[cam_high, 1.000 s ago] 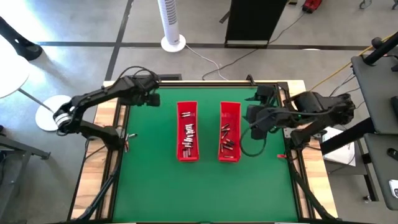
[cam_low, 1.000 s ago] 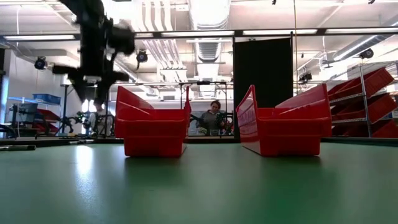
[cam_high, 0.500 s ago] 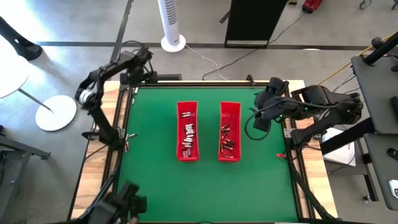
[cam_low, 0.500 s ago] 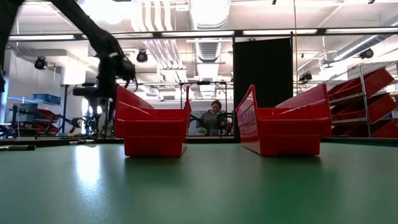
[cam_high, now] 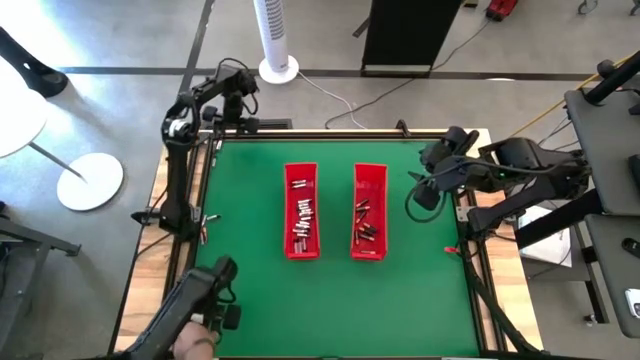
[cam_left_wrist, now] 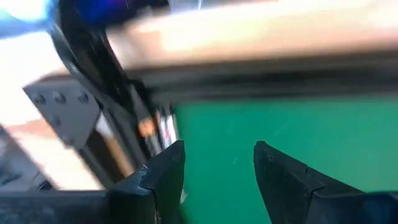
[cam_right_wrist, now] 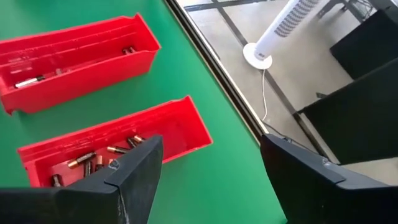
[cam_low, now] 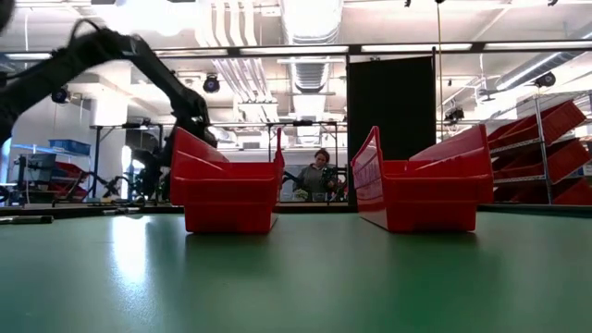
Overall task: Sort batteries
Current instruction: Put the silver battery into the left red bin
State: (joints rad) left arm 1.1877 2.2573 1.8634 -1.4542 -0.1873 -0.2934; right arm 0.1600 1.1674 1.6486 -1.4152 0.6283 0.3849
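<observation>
At the table's far left corner we see the left gripper (cam_left_wrist: 214, 171) raised, fingers apart, holding nothing. Beside the right edge the right gripper (cam_right_wrist: 208, 165) hovers, fingers likewise spread and empty. Small silvery-grey and dark cylindrical batteries (cam_high: 303, 217) lie inside two long red plastic trays (cam_high: 368, 178) at mid-table.

The trays (cam_high: 302, 211) look like smooth glossy red plastic – the table (cam_high: 250, 280) has a matt green cover, its frame (cam_high: 163, 255) pale wood.
</observation>
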